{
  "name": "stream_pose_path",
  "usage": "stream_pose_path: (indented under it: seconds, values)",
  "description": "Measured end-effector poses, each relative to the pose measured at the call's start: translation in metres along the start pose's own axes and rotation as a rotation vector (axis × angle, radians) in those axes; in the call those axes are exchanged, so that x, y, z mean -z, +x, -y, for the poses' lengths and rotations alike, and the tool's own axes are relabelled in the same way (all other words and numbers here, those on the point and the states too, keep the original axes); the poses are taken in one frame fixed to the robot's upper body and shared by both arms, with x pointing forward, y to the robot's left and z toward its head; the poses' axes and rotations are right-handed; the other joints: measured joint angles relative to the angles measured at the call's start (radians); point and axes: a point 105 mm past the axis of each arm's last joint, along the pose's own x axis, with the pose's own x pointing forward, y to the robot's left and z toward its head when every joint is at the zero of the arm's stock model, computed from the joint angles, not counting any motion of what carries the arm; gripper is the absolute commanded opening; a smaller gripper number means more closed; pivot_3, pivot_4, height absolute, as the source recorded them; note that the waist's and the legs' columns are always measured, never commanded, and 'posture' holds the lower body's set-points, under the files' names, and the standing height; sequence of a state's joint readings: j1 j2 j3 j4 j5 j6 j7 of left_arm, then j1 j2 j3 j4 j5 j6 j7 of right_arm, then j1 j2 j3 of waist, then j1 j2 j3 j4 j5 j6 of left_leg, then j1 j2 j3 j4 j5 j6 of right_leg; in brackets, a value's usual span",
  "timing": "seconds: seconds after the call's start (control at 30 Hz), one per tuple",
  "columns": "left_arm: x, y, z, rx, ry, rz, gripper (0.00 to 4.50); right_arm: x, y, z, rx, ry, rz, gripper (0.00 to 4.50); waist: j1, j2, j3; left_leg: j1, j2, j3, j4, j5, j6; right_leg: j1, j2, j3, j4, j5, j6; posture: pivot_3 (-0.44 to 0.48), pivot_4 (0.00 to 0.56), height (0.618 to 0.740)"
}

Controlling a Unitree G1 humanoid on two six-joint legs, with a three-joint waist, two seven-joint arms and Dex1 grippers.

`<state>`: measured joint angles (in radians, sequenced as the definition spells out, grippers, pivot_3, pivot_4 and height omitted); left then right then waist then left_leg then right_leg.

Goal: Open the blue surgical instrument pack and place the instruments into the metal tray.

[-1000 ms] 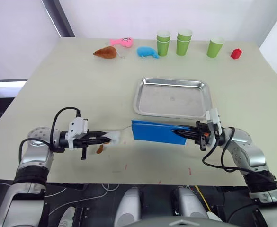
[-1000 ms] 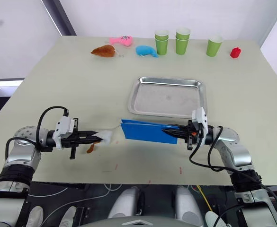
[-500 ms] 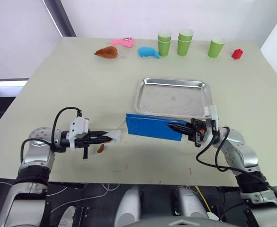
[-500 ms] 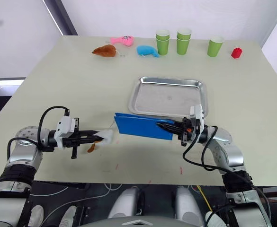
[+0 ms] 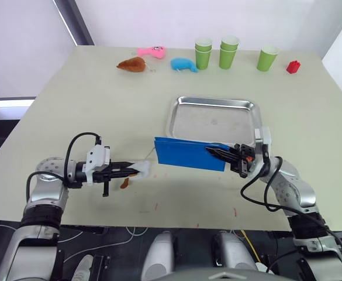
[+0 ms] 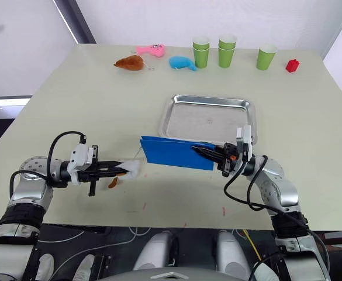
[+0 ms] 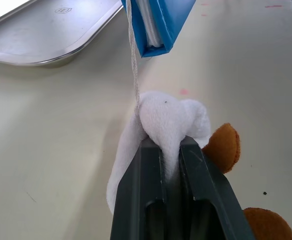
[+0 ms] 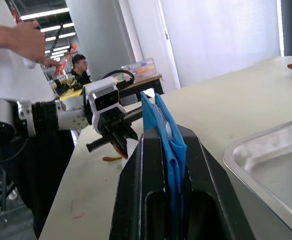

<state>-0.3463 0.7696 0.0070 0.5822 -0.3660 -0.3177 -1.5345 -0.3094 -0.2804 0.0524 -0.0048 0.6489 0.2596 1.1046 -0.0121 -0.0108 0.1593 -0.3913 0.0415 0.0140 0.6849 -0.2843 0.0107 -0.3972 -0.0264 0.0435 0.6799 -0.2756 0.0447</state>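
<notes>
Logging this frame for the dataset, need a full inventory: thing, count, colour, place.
blue surgical instrument pack: 1, blue, held up on edge in front of the tray
metal tray: 1, silver, table centre, nothing in it
white plush toy: 1, white with brown parts, tied by a string to the pack
paper cups: 3 stacks, green, far edge
blue plush: 1, far edge
pink toy: 1, far edge
brown toy: 1, far edge
red block: 1, far right
left tool: shut on the white plush toy
right tool: shut on the pack
</notes>
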Motion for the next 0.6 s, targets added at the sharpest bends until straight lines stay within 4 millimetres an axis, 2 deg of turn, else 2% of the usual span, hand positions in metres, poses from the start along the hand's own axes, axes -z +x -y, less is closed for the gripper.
stream_pose_path:
  seconds: [0.27, 0.6]
  values:
    - [0.0003, 0.0014, 0.0002, -0.002, 0.01, 0.008, 0.02, -0.0065, 0.0053, 0.0023, 0.012, 0.006, 0.044, 0.0, 0.002, 0.0, 0.0, -0.001, 0.0, 0.0, 0.0, 0.0, 0.0, 0.0, -0.001, 0.0, 0.0, 0.0, 0.0, 0.0, 0.15, 0.74]
    - [0.0027, 0.0007, 0.0006, -0.008, 0.012, 0.007, 0.02, -0.01, -0.0031, -0.0025, -0.03, -0.053, -0.012, 0.0, -0.001, 0.002, -0.001, 0.0, 0.0, 0.0, 0.0, 0.0, 0.0, 0.0, -0.001, 0.0, 0.0, 0.0, 0.0, 0.0, 0.15, 0.74]
